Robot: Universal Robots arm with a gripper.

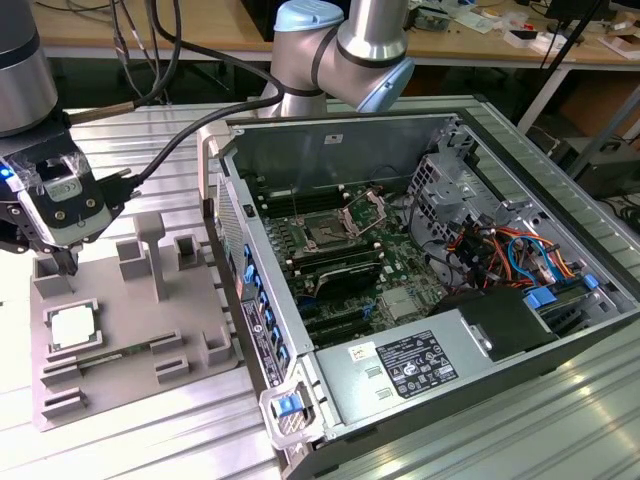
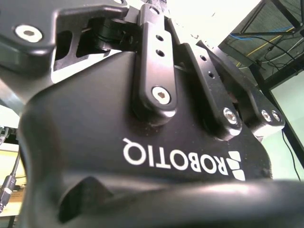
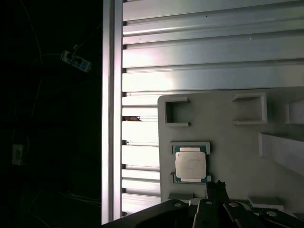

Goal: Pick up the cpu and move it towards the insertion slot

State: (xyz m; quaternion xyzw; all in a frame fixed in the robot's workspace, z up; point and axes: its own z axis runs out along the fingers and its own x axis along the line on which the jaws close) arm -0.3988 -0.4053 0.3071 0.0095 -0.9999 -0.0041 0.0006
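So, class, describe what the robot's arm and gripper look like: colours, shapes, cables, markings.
The arm is a silver metal tube with rounded pale blue joint caps. The gripper has a chunky black body carrying a pale grey panel. The second wrist view shows flat black link bars, silver hex screws and white lettering. A black cable leaves the wrist.

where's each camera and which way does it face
Exterior view: off the arm, looks down on computer case, grey fixture; end effector at the exterior view's left.
First wrist view: wrist-mounted, looks down past the end effector at the cpu.
Second wrist view: wrist-mounted, faces the end effector's black body close up.
Shared: exterior and first wrist views show the cpu on the grey fixture.
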